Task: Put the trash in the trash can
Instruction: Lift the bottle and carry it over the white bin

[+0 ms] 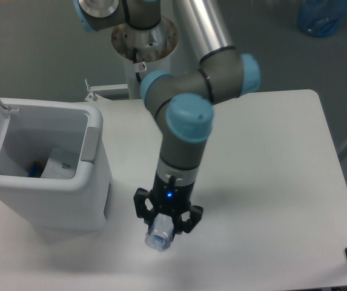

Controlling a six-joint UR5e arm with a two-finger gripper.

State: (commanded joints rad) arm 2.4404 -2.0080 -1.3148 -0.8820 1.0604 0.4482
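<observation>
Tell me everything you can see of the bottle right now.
The bottle is clear, bluish-tinted plastic and looks crushed. Only its lower end shows, poking out below the black gripper, whose fingers close on it from both sides. It hangs roughly upright above the white table, apparently lifted, right of the open trash can. Its cap is not visible.

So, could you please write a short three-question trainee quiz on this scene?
1. True or false: the bin lid is shut.
2. What is the gripper holding? A) paper wad B) bottle C) nothing
3. Fill in: the bin stands to the camera's ____ of the gripper.

Key: 1. False, the lid stands open. 2. B, a clear crushed bottle. 3. left.
</observation>
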